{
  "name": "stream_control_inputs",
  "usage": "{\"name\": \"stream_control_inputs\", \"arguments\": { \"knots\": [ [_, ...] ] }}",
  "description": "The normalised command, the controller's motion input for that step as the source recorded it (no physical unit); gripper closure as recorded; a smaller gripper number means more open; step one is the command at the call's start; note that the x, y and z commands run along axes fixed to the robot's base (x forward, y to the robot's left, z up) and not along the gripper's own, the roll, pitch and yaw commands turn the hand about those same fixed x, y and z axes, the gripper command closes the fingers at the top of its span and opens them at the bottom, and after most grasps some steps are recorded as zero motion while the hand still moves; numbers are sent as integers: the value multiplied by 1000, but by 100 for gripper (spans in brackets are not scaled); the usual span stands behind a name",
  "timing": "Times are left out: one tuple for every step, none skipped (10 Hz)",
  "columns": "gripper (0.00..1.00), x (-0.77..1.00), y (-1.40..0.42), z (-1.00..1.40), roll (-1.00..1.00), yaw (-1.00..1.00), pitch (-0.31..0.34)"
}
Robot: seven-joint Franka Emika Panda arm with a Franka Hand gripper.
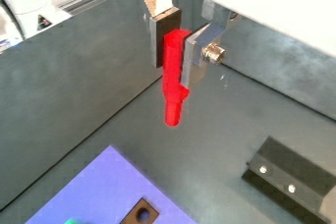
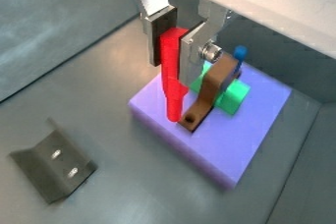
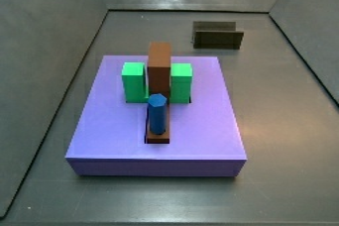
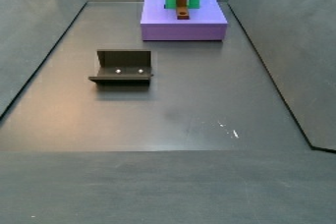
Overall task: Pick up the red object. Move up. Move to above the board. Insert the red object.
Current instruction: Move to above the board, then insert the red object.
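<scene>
In both wrist views my gripper [image 1: 178, 51] [image 2: 175, 46] is shut on the red object [image 1: 174, 79] [image 2: 172, 76], a slim red peg that hangs straight down from between the fingers. It is held in the air, clear of the floor. The purple board [image 2: 234, 135] [image 1: 92, 191] lies below and beside the peg. The board also shows in both side views [image 3: 119, 131] [image 4: 203, 27]. The first side view shows only a bit of the red peg at its top edge; the other shows neither the gripper nor the red peg.
On the board stand a brown upright piece [image 3: 161, 69] [image 2: 210, 92], green blocks [image 3: 133, 81] [image 2: 235, 94] and a blue peg [image 3: 157, 113] [image 2: 241, 53]. A dark slot [image 1: 140, 209] is in the board. The fixture [image 4: 121, 68] [image 3: 217, 36] [image 1: 292, 177] [image 2: 53, 159] stands on the grey floor, which has sloped walls around it.
</scene>
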Motion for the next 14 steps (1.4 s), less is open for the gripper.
{"name": "stream_control_inputs", "arguments": {
  "knots": [
    [100, 213, -1400, 406, 120, 151, 114],
    [100, 244, -1400, 404, 141, 128, 139],
    [100, 251, -903, 251, 76, 53, 170],
    [100, 196, -590, 170, 60, 36, 158],
    [100, 124, -341, 109, 66, 22, 127],
    [100, 80, -187, 69, 51, 15, 83],
    [100, 0, 0, -43, 0, 0, 0],
    [100, 0, -17, -43, 0, 0, 0],
    [100, 26, 0, 0, 0, 0, 17],
    [100, 0, 0, -23, 1, 0, 0],
    [100, 0, 71, -177, 51, 0, 0],
    [100, -134, 437, -314, 124, 0, -33],
    [100, -266, 754, -357, 164, 0, -59],
    [100, -260, 769, -423, 224, 0, -61]
  ]
}}
